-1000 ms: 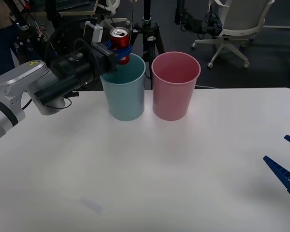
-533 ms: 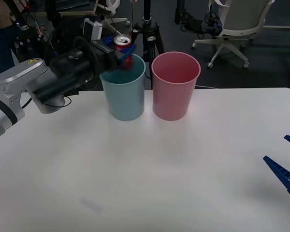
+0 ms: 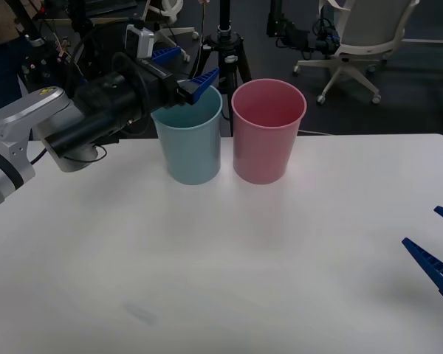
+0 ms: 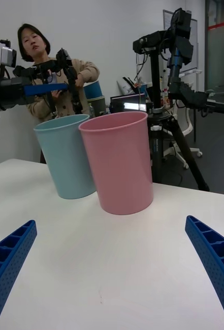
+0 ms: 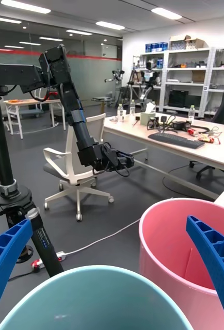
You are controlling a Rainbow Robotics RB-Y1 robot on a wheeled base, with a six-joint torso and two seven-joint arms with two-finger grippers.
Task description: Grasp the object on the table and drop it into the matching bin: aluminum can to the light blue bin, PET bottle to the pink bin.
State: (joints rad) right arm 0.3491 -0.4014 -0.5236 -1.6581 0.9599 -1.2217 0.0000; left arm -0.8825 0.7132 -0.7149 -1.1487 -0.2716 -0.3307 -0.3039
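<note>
Above the light blue bin (image 3: pixel 188 144), left claw (image 3: pixel 183 68) gapes empty.

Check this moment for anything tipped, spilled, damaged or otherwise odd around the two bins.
Nothing stands out. The light blue bin and the pink bin stand upright side by side on the table. The left gripper hovers open over the blue bin; the right gripper waits open, low on the right.
</note>
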